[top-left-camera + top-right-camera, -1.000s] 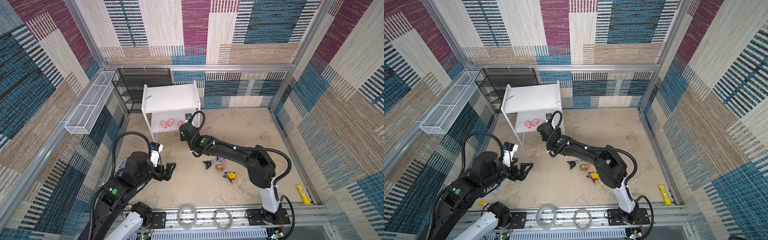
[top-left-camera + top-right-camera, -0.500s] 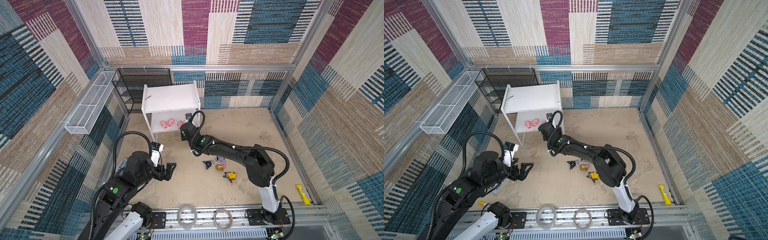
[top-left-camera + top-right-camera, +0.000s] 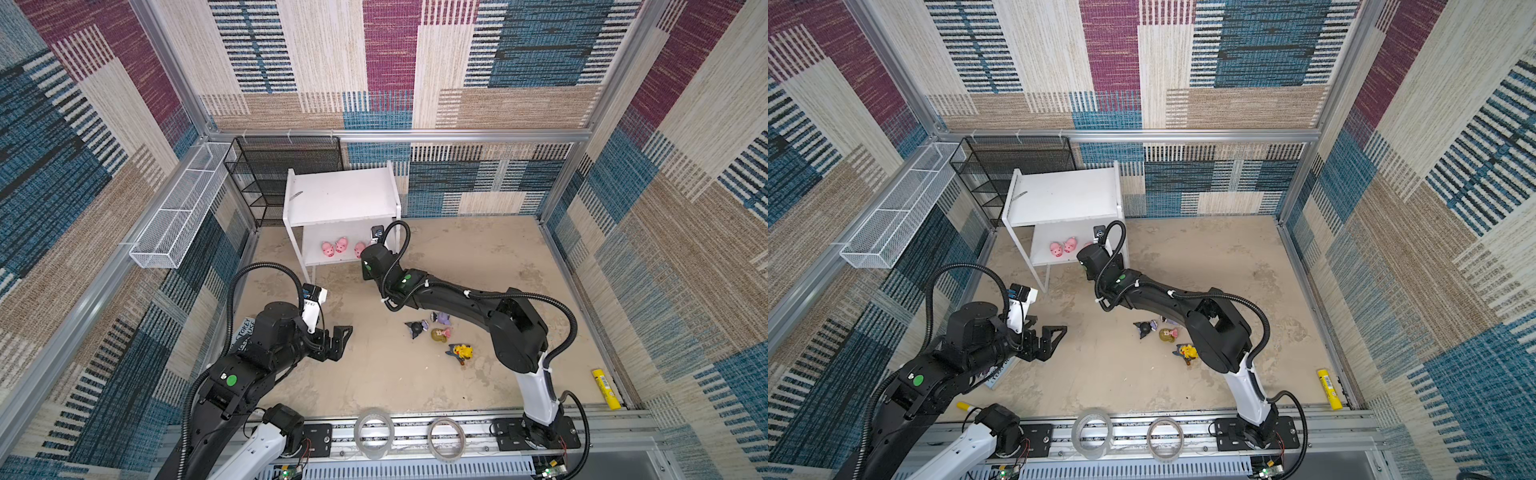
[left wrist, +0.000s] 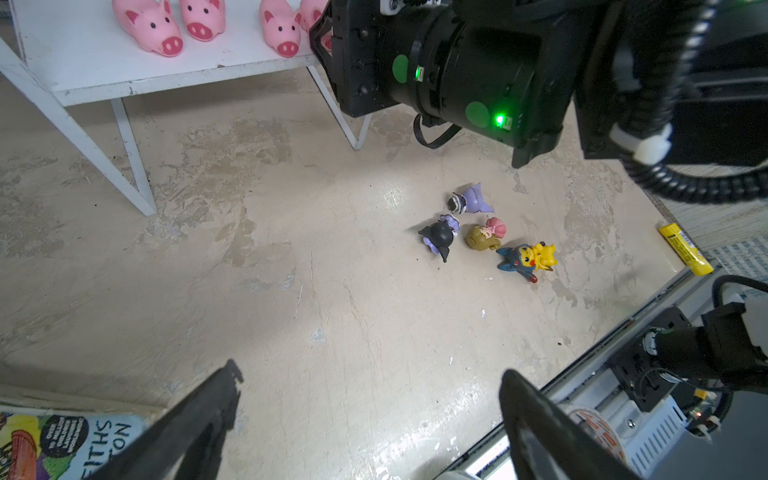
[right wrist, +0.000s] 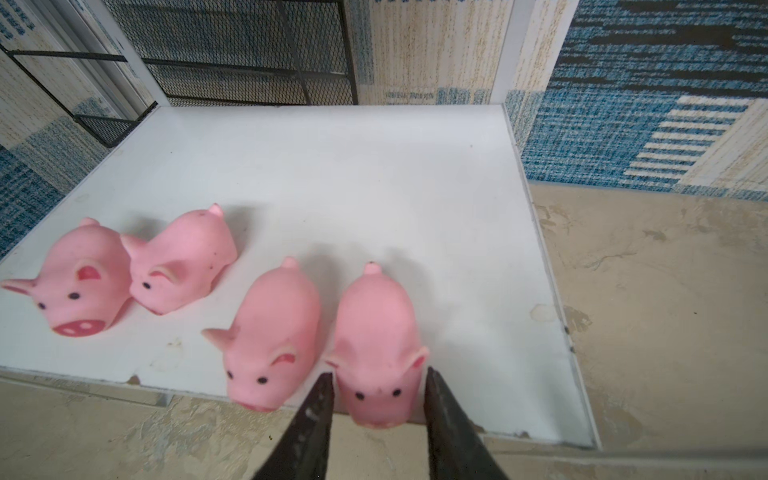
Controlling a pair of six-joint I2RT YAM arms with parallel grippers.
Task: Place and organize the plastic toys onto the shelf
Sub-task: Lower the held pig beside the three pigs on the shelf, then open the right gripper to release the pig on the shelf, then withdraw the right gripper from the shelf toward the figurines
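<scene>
Several pink pigs stand in a row on the lower board of the white shelf [image 5: 374, 187]. The rightmost pig [image 5: 378, 332] sits at the board's front edge with its snout over it. My right gripper [image 5: 378, 374] is open, a finger on each side of that pig's head with a thin gap. On the floor lie a black-and-purple figure [image 4: 438, 237], a purple one [image 4: 469, 199], a blond doll [image 4: 484, 235] and a yellow figure with a blue hood [image 4: 530, 257]. My left gripper [image 4: 370, 370] hovers wide open and empty over bare floor, short of them.
A black mesh rack [image 3: 282, 166] stands behind the shelf [image 3: 340, 195], and a white wire basket [image 3: 178, 220] hangs on the left wall. A yellow tube [image 3: 606, 388] lies at the right edge. A paperback book [image 4: 54, 444] lies under my left arm. Two tape rolls [image 3: 374, 432] sit on the front rail.
My right gripper's fingers have spread apart off the rightmost pig, which stays on the shelf. The left arm has not moved.
</scene>
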